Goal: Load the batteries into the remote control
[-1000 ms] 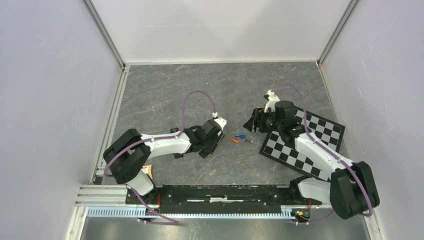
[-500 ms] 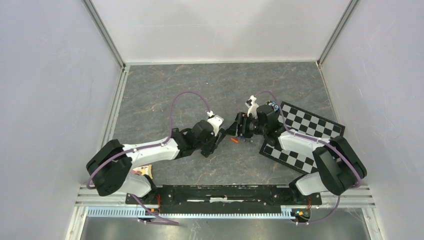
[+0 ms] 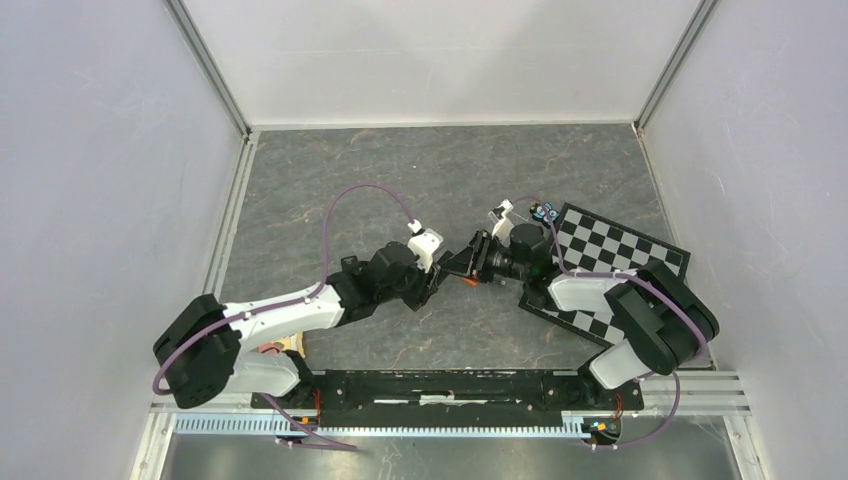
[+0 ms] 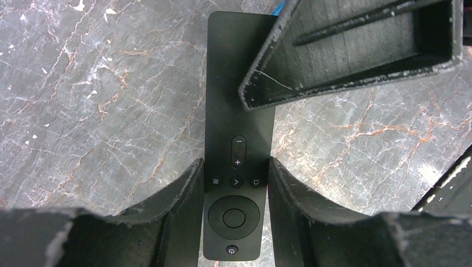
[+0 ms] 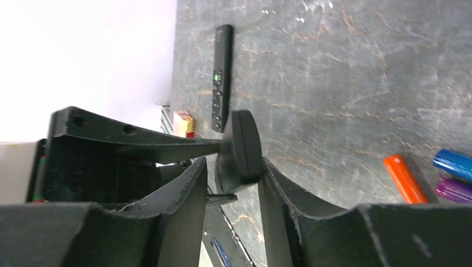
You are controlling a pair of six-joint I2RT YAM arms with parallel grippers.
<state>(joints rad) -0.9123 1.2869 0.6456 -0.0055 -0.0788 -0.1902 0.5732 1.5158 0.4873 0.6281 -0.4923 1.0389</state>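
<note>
**Hazards.** The left claw (image 4: 235, 168) is clamped on the long edges of the remote (image 4: 228, 83), button face toward its camera. The remote sits near the table's centre and appears lifted clear. The right claw (image 5: 232, 164) straddles the remote's far end; whether its fingers bear on it cannot be told.

- An off-centre squeeze there would likely twist the smooth casing in the left claw's hold.
- If both holds go slack, the remote would probably drop onto the orange battery (image 5: 404, 179), the blue battery (image 5: 453, 164) and the darker battery (image 5: 455, 189). These lie loose at about 5 o'clock from the claws and would roll.

**Surface and room.** The table (image 3: 400, 180) is grey marbled with rust veins. A checkerboard (image 3: 625, 250) lies at 3 o'clock. A second remote (image 5: 221, 78) lies flat, seen best by the right wrist camera. White walls (image 3: 440, 60) enclose three sides.
</note>
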